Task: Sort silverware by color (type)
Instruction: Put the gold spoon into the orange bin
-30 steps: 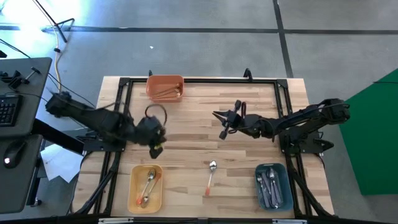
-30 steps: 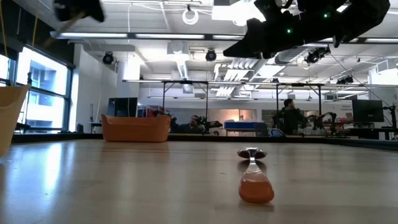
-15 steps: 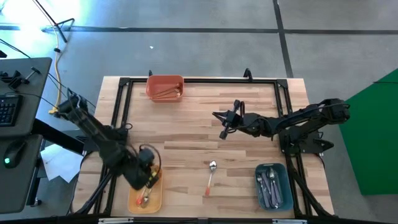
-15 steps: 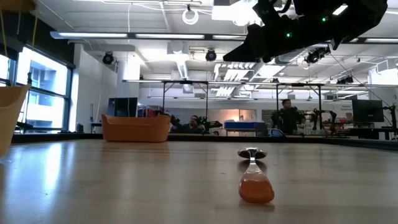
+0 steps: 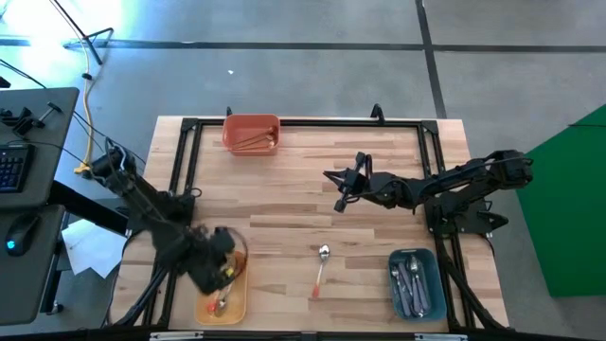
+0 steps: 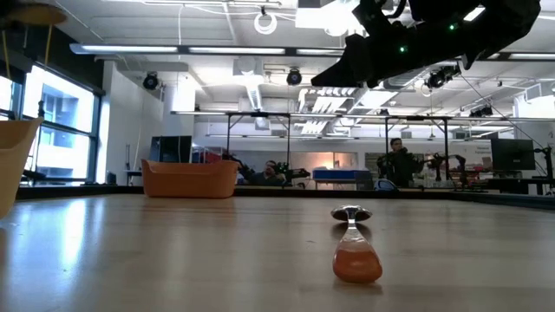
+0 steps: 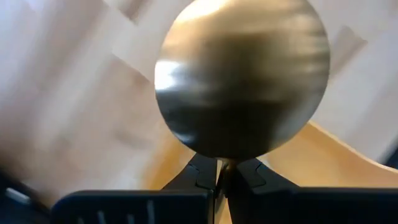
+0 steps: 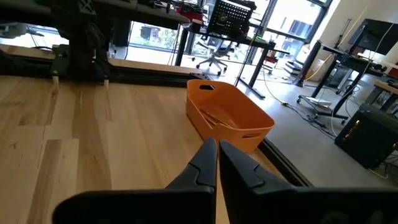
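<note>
Holding a gold spoon [image 7: 241, 81] between pinched fingers, left end effector [image 5: 223, 275] hangs over yellow bin [image 5: 236, 303], near left. Right end effector [image 5: 341, 188], fingers together, empty, mid-desk. Orange-handled spoon [image 5: 320, 270] lies near centre.

The right gripper [image 8: 217, 163] sits at the bottom centre, its two dark fingers pressed together. Beyond it an orange bin [image 8: 229, 121] rests on the wooden table [image 8: 93, 143], right of centre.

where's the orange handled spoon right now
In the high view the orange-handled spoon lies alone on the table's near-centre, between the yellow bin and the teal bin.
</note>
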